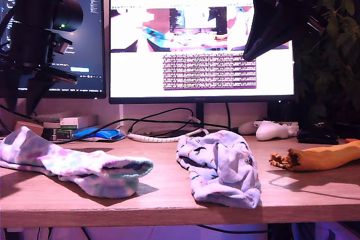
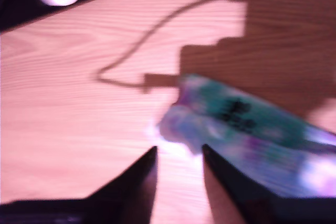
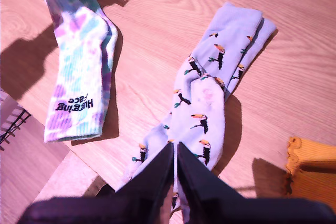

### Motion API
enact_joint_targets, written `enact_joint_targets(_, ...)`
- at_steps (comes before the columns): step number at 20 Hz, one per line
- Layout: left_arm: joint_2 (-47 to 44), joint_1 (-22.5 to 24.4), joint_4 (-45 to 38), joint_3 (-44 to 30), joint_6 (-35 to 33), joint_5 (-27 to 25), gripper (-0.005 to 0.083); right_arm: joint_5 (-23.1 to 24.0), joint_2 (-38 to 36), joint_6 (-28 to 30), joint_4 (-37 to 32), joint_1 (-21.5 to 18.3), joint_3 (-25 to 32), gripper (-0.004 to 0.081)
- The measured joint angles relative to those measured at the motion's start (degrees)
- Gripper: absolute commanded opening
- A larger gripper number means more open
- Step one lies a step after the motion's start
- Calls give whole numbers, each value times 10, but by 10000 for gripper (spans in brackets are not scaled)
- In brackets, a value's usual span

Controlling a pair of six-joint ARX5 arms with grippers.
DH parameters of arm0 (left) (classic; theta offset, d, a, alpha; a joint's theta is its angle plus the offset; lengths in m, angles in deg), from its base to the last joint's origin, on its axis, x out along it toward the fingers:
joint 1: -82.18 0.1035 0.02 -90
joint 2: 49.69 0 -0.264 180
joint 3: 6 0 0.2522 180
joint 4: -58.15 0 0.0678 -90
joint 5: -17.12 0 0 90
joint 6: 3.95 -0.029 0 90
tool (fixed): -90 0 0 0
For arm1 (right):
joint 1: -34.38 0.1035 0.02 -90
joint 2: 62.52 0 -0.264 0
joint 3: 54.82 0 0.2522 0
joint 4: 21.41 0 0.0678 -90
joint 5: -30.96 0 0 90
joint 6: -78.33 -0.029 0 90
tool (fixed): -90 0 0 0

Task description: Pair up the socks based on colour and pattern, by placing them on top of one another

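A white sock with pink and teal blotches [image 1: 84, 167] lies flat at the exterior view's left; its lettered cuff [image 2: 247, 129] lies just beyond and beside my first gripper [image 2: 179, 150], which is open and holds nothing. In the exterior view this gripper [image 1: 25, 96] hangs over that sock's far end. A pale lavender sock pile with toucan prints [image 1: 219, 164] sits mid-table, seen stretched out as lavender socks [image 3: 210, 93] below my second gripper [image 3: 175, 148], which is shut and empty, high at the exterior view's upper right [image 1: 250, 54]. A mustard ribbed sock [image 1: 320, 158] lies at the exterior view's right.
A white game controller [image 1: 273, 130] and coiled cables [image 1: 157, 133] lie behind the socks. Two monitors [image 1: 202, 49] stand at the back, a stack of boxes [image 1: 70, 125] at the exterior view's left, a plant [image 1: 337, 37] at its right. The table's front edge [image 1: 180, 212] is close.
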Motion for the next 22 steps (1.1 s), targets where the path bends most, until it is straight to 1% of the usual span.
enact_joint_targets(1, 0, -5, -1, 0, 0, 21, 17, 2, 0, 0, -2, 0, 0, -13)
enact_joint_targets(4, 0, -40, -23, 0, -28, 62, 17, 39, 0, -13, -22, 0, 0, -13)
enact_joint_targets(6, -2, -67, -45, 0, -40, 90, 17, 50, -9, -13, -39, -7, 14, -13)
enact_joint_targets(8, -5, -87, -63, 0, -56, 118, 17, 58, -45, -13, -61, -18, 61, -13)
enact_joint_targets(10, -14, -99, -77, 0, -72, 144, 17, 63, -98, -14, -95, -30, 118, -13)
enact_joint_targets(12, -32, -99, -99, -3, -73, 162, 16, 63, -158, -16, -130, -42, 172, -13)
enact_joint_targets(13, -45, -96, -113, -12, -73, 169, 16, 64, -188, -21, -137, -49, 194, -13)
enact_joint_targets(15, -82, -92, -137, -53, -74, 186, 15, 69, -235, -40, -133, -58, 219, -13)
enact_joint_targets(17, -112, -84, -157, -108, -74, 203, 3, 76, -261, -43, -119, -66, 221, -13)
enact_joint_targets(19, -125, -78, -172, -170, -74, 227, 2, 78, -272, -43, -112, -71, 221, -13)
enact_joint_targets(21, -125, -75, -174, -229, -71, 237, -3, 78, -271, -43, -112, -76, 221, -13)
enact_joint_targets(22, -125, -71, -173, -249, -55, 237, -16, 78, -270, -43, -113, -78, 221, -13)
